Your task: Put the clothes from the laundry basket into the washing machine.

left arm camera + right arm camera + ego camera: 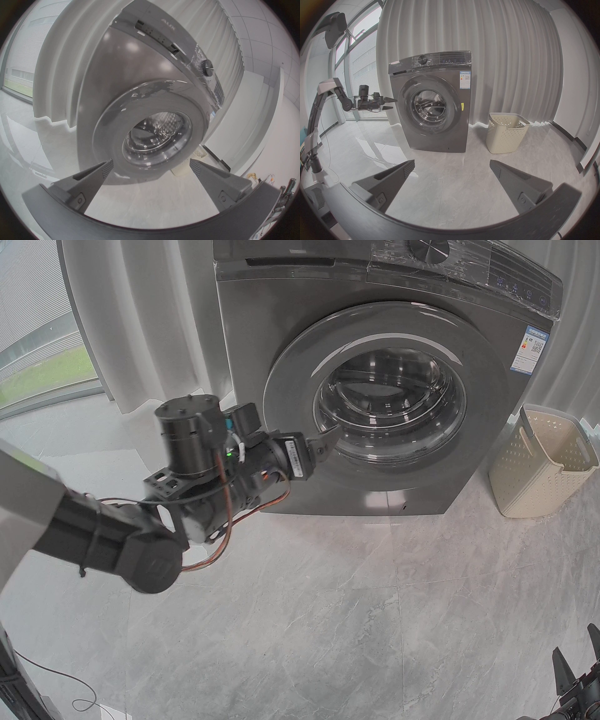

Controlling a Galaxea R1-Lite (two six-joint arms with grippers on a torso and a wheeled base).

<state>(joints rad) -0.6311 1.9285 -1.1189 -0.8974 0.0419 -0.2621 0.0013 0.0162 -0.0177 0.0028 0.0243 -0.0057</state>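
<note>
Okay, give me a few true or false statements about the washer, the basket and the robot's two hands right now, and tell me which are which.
1. The washing machine door is shut. True.
2. The left hand holds a piece of clothing. False: it is open and empty, raised in front of the door near its left edge.
3. The laundry basket stands upright on the floor to the robot's right of the washing machine. True.
4. The right hand is inside the drum. False: it is open and empty, at about the height of the door, well back from the machine.
</note>
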